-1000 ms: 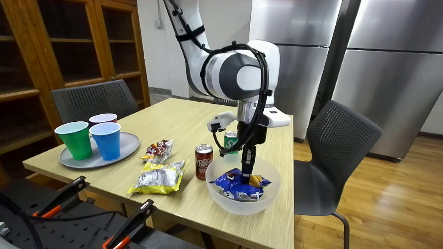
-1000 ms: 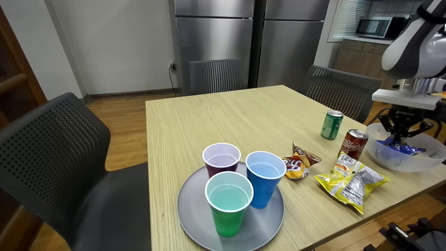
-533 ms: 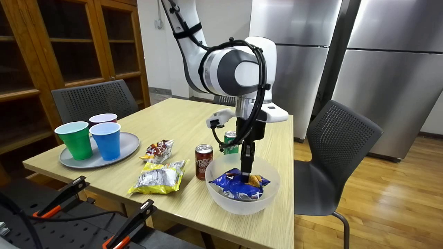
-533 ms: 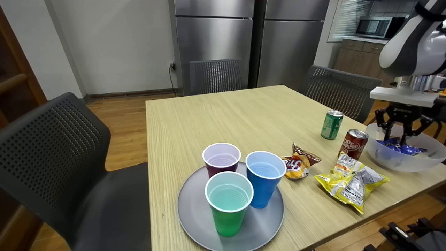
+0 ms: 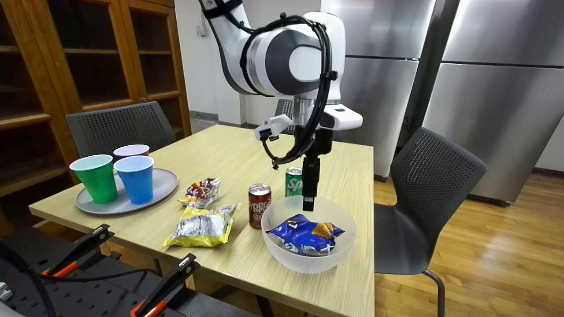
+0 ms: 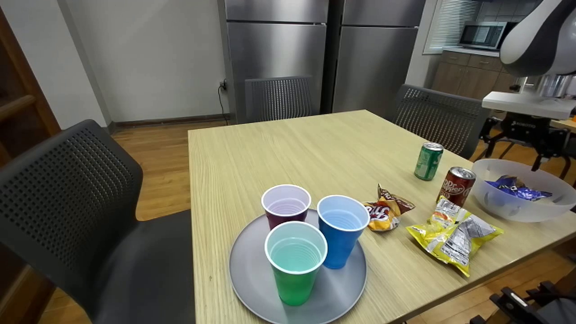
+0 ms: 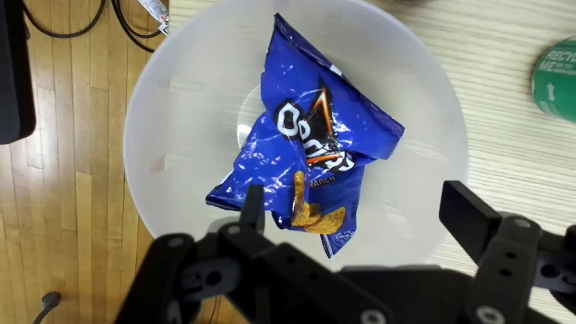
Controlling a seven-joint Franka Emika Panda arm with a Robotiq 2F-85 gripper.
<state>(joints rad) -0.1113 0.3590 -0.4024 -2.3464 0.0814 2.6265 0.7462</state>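
Observation:
In the wrist view, a blue Doritos bag [image 7: 324, 135] lies inside a frosted translucent bowl [image 7: 180, 112]. My gripper [image 7: 353, 198] stands wide open with nothing between its black fingers [image 7: 470, 216]. Both exterior views show the gripper [image 5: 308, 204] pointing down above the bag [image 5: 304, 237], apart from it, with the fingertips near the level of the rim of the bowl [image 5: 308, 264]. The bowl [image 6: 517, 211] sits by the table's corner edge.
Close to the bowl stand a Dr Pepper can [image 5: 260, 207] and a green Sprite can [image 5: 294, 180]. A yellow chip bag [image 5: 202, 226] and a brown-orange bag [image 5: 202, 192] lie on the table. Three cups, one a green cup [image 6: 294, 279], stand on a grey plate [image 6: 252, 270]. A chair [image 5: 423, 211] flanks the table.
My gripper was shut on the blue bag in the bowl, then its fingers spread apart and let go. It has since risen off the bag, which stays in the bowl.

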